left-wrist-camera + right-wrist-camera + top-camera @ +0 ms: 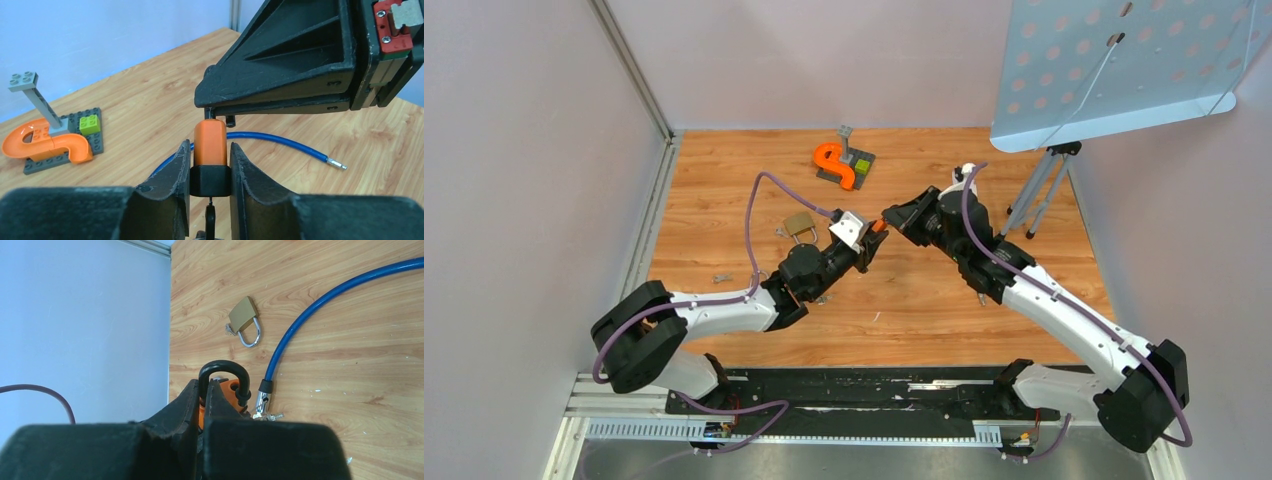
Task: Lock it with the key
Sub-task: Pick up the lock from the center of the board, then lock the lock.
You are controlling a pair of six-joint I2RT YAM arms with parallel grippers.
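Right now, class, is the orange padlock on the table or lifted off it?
Lifted off. The right gripper pinches the orange padlock's black shackle, the left gripper clamps its body, with the table visible below.

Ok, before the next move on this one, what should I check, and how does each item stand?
1. Left gripper gripping the orange padlock: ok, its fingers press both sides of the black base.
2. Right gripper holding the black shackle: ok, shut on it.
3. Padlock lifted off the wooden table: ok, held between the two arms.
4. Key in the keyhole: cannot tell, no key is clearly visible.
5. Shackle seated in the body: cannot tell, the grippers hide where they meet.
6. Brass padlock out of the way: ok, lying on the table apart from both grippers.
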